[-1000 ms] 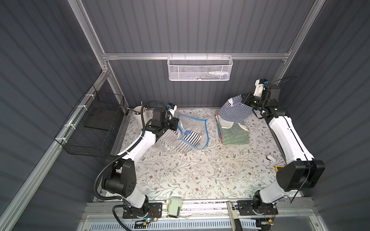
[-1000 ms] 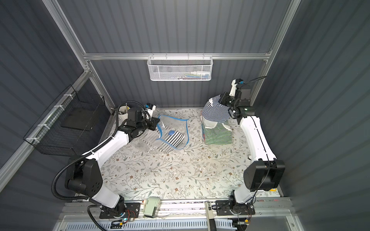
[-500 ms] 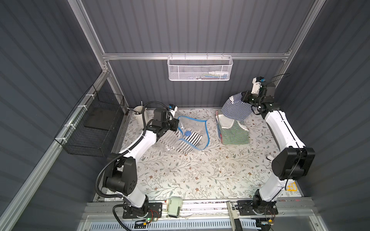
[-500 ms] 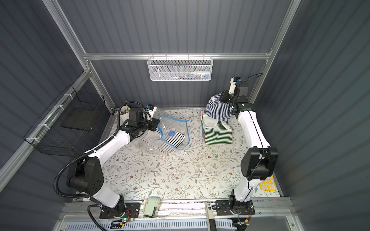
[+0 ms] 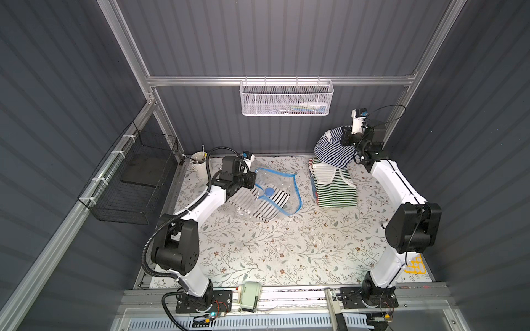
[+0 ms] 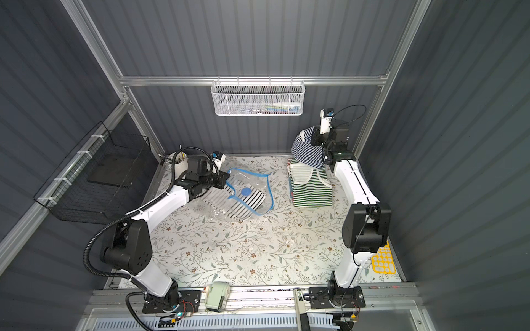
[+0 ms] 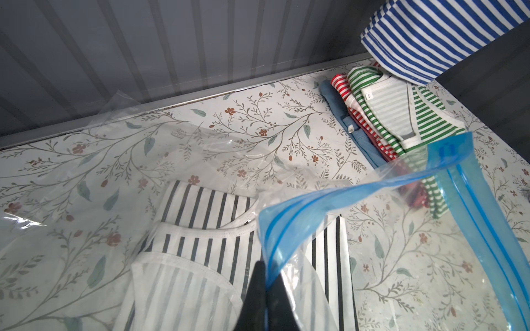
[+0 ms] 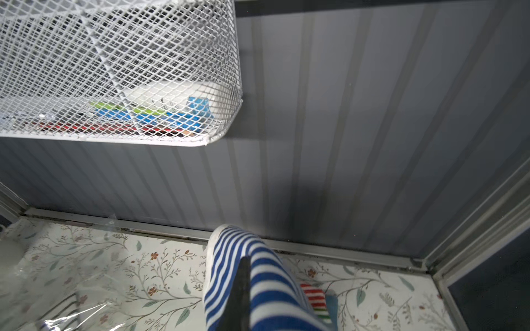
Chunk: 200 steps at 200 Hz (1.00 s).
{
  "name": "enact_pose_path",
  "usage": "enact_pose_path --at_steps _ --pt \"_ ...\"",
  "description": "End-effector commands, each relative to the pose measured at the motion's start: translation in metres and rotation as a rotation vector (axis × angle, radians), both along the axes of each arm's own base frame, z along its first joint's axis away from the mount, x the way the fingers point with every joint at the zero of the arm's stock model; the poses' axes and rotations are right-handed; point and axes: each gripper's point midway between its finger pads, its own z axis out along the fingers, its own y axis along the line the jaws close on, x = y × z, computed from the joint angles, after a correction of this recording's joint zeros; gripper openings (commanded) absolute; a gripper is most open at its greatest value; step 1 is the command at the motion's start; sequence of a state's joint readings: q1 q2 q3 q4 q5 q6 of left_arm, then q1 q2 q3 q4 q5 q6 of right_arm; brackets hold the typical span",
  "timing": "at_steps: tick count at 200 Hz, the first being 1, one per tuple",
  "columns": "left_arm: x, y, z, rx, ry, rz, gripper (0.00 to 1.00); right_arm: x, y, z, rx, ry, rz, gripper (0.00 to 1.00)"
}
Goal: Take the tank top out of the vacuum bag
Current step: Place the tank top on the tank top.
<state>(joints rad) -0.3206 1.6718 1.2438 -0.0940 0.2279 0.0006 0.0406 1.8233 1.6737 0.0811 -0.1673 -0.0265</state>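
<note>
The clear vacuum bag (image 5: 286,186) (image 6: 262,190) lies on the flowered table, its blue zip strip curled up and its round blue valve cap (image 5: 269,191) on top. My left gripper (image 5: 253,180) (image 7: 265,283) is shut on the bag's blue strip (image 7: 329,200). A black-and-white striped tank top (image 5: 265,204) (image 7: 200,238) lies inside the bag. My right gripper (image 5: 345,137) (image 8: 246,286) is shut on a blue-and-white striped tank top (image 5: 329,152) (image 6: 305,152) (image 8: 269,289), which hangs in the air at the back right.
A stack of folded striped tops (image 5: 335,186) (image 7: 381,114) lies under the hanging top. A white mesh basket (image 5: 286,97) hangs on the back wall, a black wire basket (image 5: 134,183) on the left wall. A white cup (image 5: 200,163) stands at the back left.
My right arm has moved, carrying the blue-and-white top further back. The left gripper keeps its hold on the bag and has barely moved.
</note>
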Motion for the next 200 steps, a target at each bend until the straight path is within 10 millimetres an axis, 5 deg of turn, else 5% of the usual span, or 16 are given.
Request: enact_pose_path --at_steps 1,90,137,200 --pt "-0.002 -0.002 -0.006 0.026 0.028 -0.021 0.00 0.009 0.004 0.029 -0.128 -0.180 0.003 0.00" --pt "-0.015 -0.022 -0.002 0.072 0.007 -0.072 0.00 0.037 0.010 0.011 -0.279 -0.360 0.077 0.00" --pt "-0.022 -0.030 -0.007 0.123 -0.002 -0.095 0.00 0.045 -0.016 0.024 -0.278 -0.418 0.115 0.00" --pt "-0.018 -0.032 -0.030 0.159 0.045 -0.102 0.00 0.042 -0.076 0.029 -0.270 -0.503 0.070 0.00"
